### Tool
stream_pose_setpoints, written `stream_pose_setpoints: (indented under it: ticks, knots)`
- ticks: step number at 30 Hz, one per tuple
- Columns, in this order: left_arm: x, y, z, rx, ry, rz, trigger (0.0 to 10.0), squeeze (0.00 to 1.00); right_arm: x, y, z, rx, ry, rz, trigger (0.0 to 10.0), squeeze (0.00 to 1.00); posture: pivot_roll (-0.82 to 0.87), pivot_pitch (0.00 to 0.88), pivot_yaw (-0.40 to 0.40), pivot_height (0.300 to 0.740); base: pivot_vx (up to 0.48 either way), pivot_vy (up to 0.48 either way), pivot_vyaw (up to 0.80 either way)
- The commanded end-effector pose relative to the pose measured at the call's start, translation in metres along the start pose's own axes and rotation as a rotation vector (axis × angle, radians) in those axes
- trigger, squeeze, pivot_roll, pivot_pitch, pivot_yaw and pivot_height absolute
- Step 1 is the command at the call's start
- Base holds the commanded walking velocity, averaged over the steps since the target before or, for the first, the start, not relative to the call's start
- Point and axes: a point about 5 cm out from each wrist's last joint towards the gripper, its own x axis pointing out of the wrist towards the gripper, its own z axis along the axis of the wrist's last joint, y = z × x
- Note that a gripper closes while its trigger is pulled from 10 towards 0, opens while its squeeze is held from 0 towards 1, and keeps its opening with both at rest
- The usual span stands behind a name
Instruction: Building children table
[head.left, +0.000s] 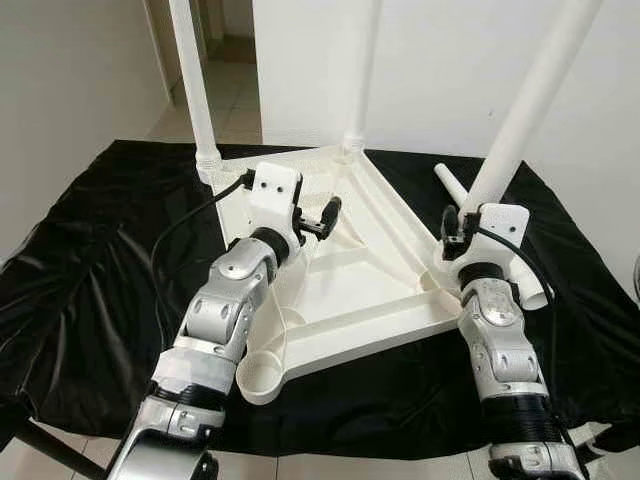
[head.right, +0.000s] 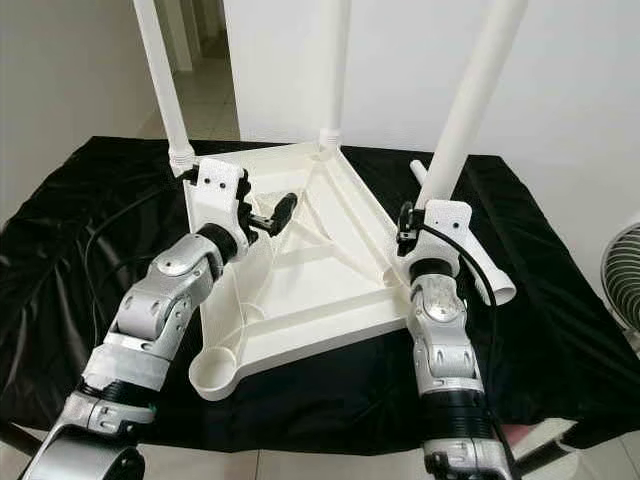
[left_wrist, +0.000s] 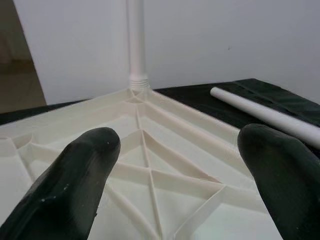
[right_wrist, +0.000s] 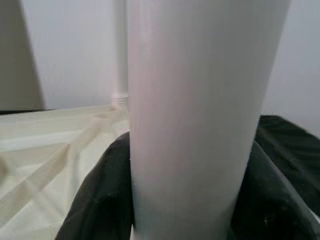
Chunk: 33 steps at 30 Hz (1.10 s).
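Note:
A white plastic table top (head.left: 350, 280) lies upside down on a black cloth. Three white legs stand in its corners: far left leg (head.left: 195, 90), far middle leg (head.left: 362, 70) and right leg (head.left: 525, 110). The near corner socket (head.left: 262, 378) holds nothing. A fourth leg (head.left: 448, 185) lies loose on the cloth behind the right corner. My left gripper (head.left: 320, 215) hovers open over the ribbed underside; its fingers (left_wrist: 75, 180) stand wide apart with nothing between them. My right gripper (head.left: 460, 228) is shut on the right leg (right_wrist: 200, 120) close to its base.
The black cloth (head.left: 90, 260) covers a low surface with its front edge near me. A white wall stands close behind, with a doorway (head.left: 225, 60) at the far left. A fan (head.right: 622, 275) stands at the right edge.

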Motion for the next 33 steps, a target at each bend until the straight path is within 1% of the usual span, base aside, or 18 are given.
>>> stream_pose_setpoints:
  ticks: [1, 2, 3, 6, 11, 14, 16, 19, 20, 21, 22, 23, 24, 25, 26, 28, 31, 33]
  knots:
    - [-0.007, 0.001, -0.003, 0.022, -0.006, 0.043, 10.0, 0.00, -0.004, 0.002, 0.007, 0.038, -0.023, 0.065, 10.0, 0.00, -0.03, 0.010, 0.032, 0.740, 0.000, 0.000, 0.00]
    - [-0.007, 0.001, -0.003, 0.022, -0.006, 0.043, 10.0, 0.00, -0.004, 0.002, 0.007, 0.038, -0.023, 0.065, 10.0, 0.00, -0.03, 0.010, 0.032, 0.740, 0.000, 0.000, 0.00]
    - [-0.013, 0.001, -0.006, 0.038, -0.012, 0.047, 10.0, 0.00, -0.010, 0.003, 0.010, 0.047, -0.031, 0.107, 10.0, 0.00, -0.03, 0.014, 0.030, 0.740, 0.000, 0.000, 0.00]
    - [-0.019, 0.001, -0.009, 0.054, -0.021, 0.048, 10.0, 0.00, -0.014, 0.005, 0.010, 0.039, -0.039, 0.144, 10.0, 0.00, -0.03, 0.014, 0.030, 0.740, 0.000, 0.000, 0.00]
    - [-0.023, -0.002, -0.011, 0.054, -0.021, 0.030, 10.0, 0.00, -0.018, 0.006, 0.010, 0.031, -0.043, 0.163, 10.0, 0.00, -0.03, 0.014, 0.025, 0.740, 0.000, 0.000, 0.00]
    - [-0.025, -0.009, -0.013, 0.054, -0.016, -0.017, 10.0, 0.00, -0.019, 0.003, 0.010, 0.026, -0.040, 0.157, 10.0, 0.00, -0.03, 0.012, 0.025, 0.740, 0.000, 0.000, 0.00]
    - [-0.028, -0.019, -0.016, 0.085, -0.013, -0.086, 10.0, 0.00, -0.020, -0.004, 0.007, 0.005, -0.027, 0.130, 10.0, 0.00, -0.03, 0.009, 0.025, 0.740, 0.000, 0.000, 0.00]
    - [-0.030, -0.029, -0.020, 0.108, 0.004, -0.149, 10.0, 0.00, -0.020, -0.011, 0.006, -0.018, -0.019, 0.105, 10.0, 0.00, -0.03, 0.009, 0.025, 0.740, 0.000, 0.000, 0.00]
    - [-0.030, -0.029, -0.020, 0.108, 0.004, -0.149, 10.0, 0.00, -0.020, -0.011, 0.006, -0.018, -0.019, 0.105, 10.0, 0.00, -0.03, 0.009, 0.025, 0.740, 0.000, 0.000, 0.00]
    - [-0.031, -0.036, -0.025, 0.115, 0.031, -0.200, 10.0, 0.00, -0.018, -0.014, 0.009, -0.005, -0.032, 0.091, 10.0, 0.00, -0.03, 0.001, 0.030, 0.740, 0.000, 0.000, 0.00]
    - [-0.031, -0.036, -0.025, 0.115, 0.031, -0.200, 10.0, 0.00, -0.018, -0.014, 0.009, -0.005, -0.032, 0.091, 10.0, 0.00, -0.03, 0.001, 0.030, 0.740, 0.000, 0.000, 0.00]
    - [-0.030, -0.042, -0.029, 0.135, 0.049, -0.245, 10.0, 0.00, -0.017, -0.015, 0.012, 0.003, -0.043, 0.084, 10.0, 0.00, -0.03, 0.000, 0.030, 0.740, 0.000, 0.000, 0.00]
    - [-0.030, -0.042, -0.029, 0.135, 0.049, -0.245, 10.0, 0.00, -0.017, -0.015, 0.012, 0.003, -0.043, 0.084, 10.0, 0.00, -0.03, 0.000, 0.030, 0.740, 0.000, 0.000, 0.00]
    - [-0.029, -0.049, -0.034, 0.152, 0.076, -0.294, 10.0, 0.00, -0.015, -0.016, 0.014, 0.013, -0.054, 0.075, 10.0, 0.00, -0.04, 0.000, 0.033, 0.740, 0.000, 0.000, 0.00]
    - [-0.029, -0.049, -0.034, 0.152, 0.076, -0.294, 10.0, 0.00, -0.015, -0.016, 0.014, 0.013, -0.054, 0.075, 10.0, 0.00, -0.04, 0.000, 0.033, 0.740, 0.000, 0.000, 0.00]
    - [-0.025, -0.063, -0.041, 0.158, 0.137, -0.383, 10.0, 0.00, -0.014, -0.016, 0.016, 0.004, -0.064, 0.066, 10.0, 0.00, -0.04, 0.000, 0.039, 0.740, 0.000, 0.000, 0.00]
    - [-0.024, -0.067, -0.043, 0.157, 0.154, -0.406, 10.0, 0.00, -0.014, -0.016, 0.016, 0.003, -0.065, 0.065, 10.0, 0.00, -0.04, 0.000, 0.039, 0.740, 0.000, 0.000, 0.00]
    - [-0.021, -0.077, -0.048, 0.145, 0.193, -0.448, 10.0, 0.00, -0.015, -0.017, 0.016, 0.001, -0.068, 0.059, 10.0, 0.00, -0.05, 0.000, 0.050, 0.740, 0.000, 0.000, 0.00]
